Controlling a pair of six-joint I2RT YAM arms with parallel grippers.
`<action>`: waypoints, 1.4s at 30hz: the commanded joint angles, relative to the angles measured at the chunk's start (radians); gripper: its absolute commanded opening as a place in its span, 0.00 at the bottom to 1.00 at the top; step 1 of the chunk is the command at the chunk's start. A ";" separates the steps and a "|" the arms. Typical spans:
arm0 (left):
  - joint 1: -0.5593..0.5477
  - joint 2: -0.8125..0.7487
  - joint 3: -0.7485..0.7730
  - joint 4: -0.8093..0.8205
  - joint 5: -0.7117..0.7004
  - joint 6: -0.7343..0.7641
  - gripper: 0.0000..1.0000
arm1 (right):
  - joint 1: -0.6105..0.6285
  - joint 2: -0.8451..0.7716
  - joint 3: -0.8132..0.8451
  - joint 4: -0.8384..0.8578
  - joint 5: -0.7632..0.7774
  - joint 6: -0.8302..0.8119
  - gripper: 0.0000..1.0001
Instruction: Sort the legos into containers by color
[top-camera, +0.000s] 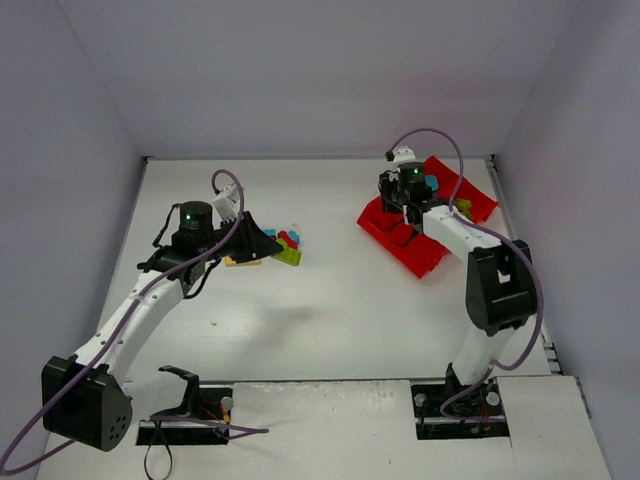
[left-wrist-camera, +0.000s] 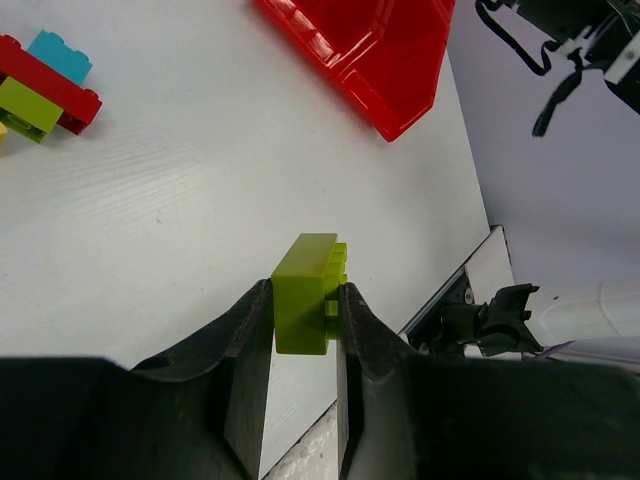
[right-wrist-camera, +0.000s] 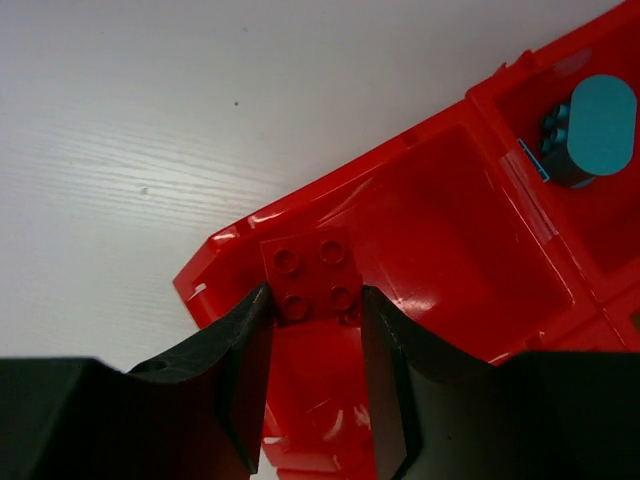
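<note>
1. Gripping a red brick by its two sides, our right pincer hung over one corner compartment of the red tray; we could not tell whether the brick touched the floor there.
2. A cyan piece lay in the compartment next along the tray.
3. Our left pincer was clenched on a lime brick, raised off the bench, well apart from the tray and near the loose legos left of the tray.
4. We judged the release best made low and centred in that compartment, clear of the dividing walls, so the brick would not bounce out.
5. We judged the lime brick needed a compartment apart from red and cyan.
</note>
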 joint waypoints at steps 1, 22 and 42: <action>-0.006 -0.032 0.064 0.031 0.000 0.026 0.00 | -0.021 0.034 0.120 0.017 0.034 0.051 0.30; -0.007 0.046 0.219 -0.065 0.061 0.054 0.00 | 0.353 -0.459 -0.095 0.020 -0.538 -0.364 0.73; -0.013 0.034 0.246 -0.099 0.104 0.032 0.00 | 0.539 -0.289 0.045 -0.043 -0.467 -0.454 0.68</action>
